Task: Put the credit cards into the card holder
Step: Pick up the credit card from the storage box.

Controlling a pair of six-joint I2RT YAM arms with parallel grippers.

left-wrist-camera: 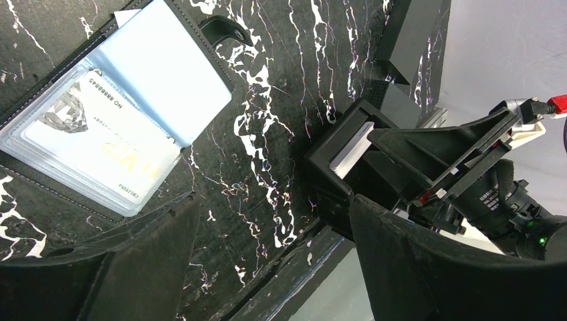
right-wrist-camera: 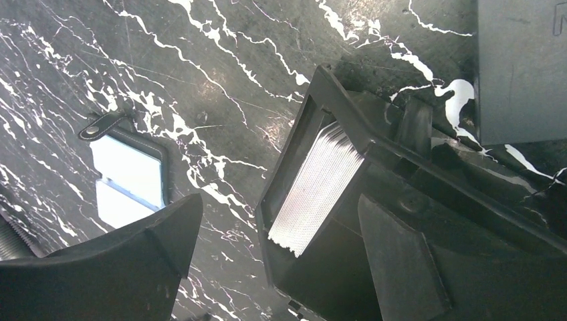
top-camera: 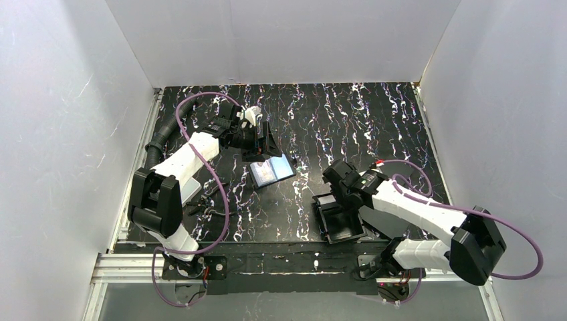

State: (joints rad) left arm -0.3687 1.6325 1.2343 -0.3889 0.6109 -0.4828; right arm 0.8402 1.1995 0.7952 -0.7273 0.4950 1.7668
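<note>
— Where should I look for writing?

— Start with your left wrist view and the card (left-wrist-camera: 93, 140) under the clear sleeve of the card holder (left-wrist-camera: 200, 80). Along one edge you can read "NO" and then a row of eights, ending in what looks like 45. Large pale gold letters, "VIP", run across its face.

— Anything else on it?

— There's a short word in small capitals at one corner, but you won't make it out for certain. The white print on the right arm's black wrist housing (left-wrist-camera: 495, 200) is too fine to read. In your right wrist view, the grey slab (right-wrist-camera: 521, 67) shows part of one raised letter, cut off by the frame edge.
</note>
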